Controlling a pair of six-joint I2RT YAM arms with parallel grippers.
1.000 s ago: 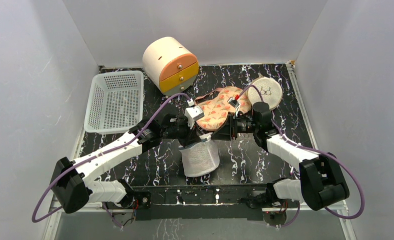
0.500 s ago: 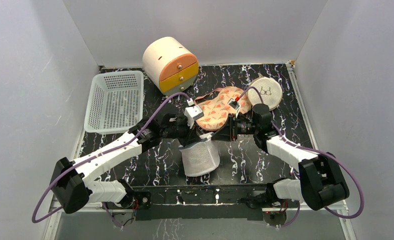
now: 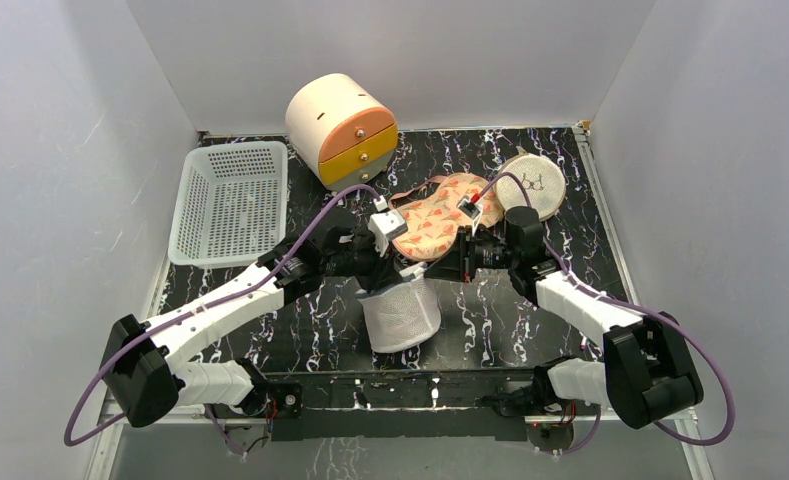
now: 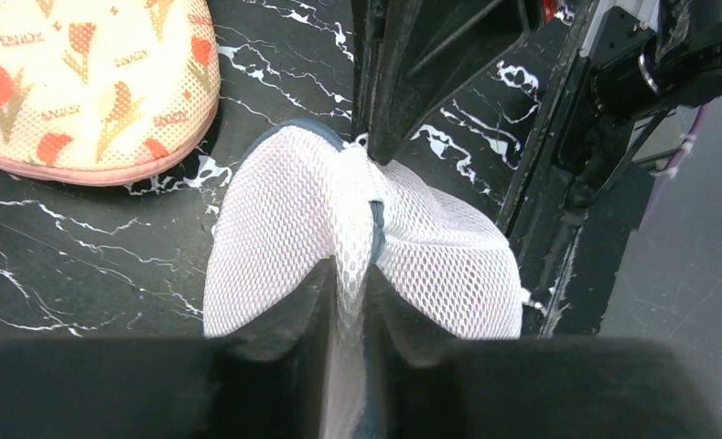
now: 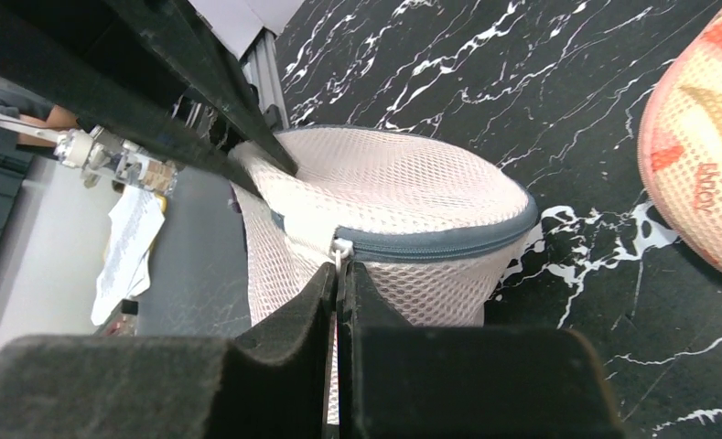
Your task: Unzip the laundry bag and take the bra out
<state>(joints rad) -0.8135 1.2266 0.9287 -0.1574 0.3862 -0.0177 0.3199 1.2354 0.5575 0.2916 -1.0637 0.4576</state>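
Observation:
The laundry bag is a white mesh cylinder with a blue-grey zip band, standing near the front middle of the table. My left gripper is at its top rim and is starting to open around a fold of its mesh. My right gripper meets the rim from the right. It is shut on the white zipper pull at the end of the zip band. The bag's top is closed along the band that shows. No bra shows through the mesh. A peach padded piece with a tulip print lies just behind the bag.
A white perforated basket stands at the back left. A cream drum-shaped drawer box with orange fronts stands at the back. A flat beige mesh pouch with a bra icon lies at the back right.
The right arm has shifted slightly. The right gripper has just shut at the bag's rim, the left gripper is starting to open, and the bag has barely moved.

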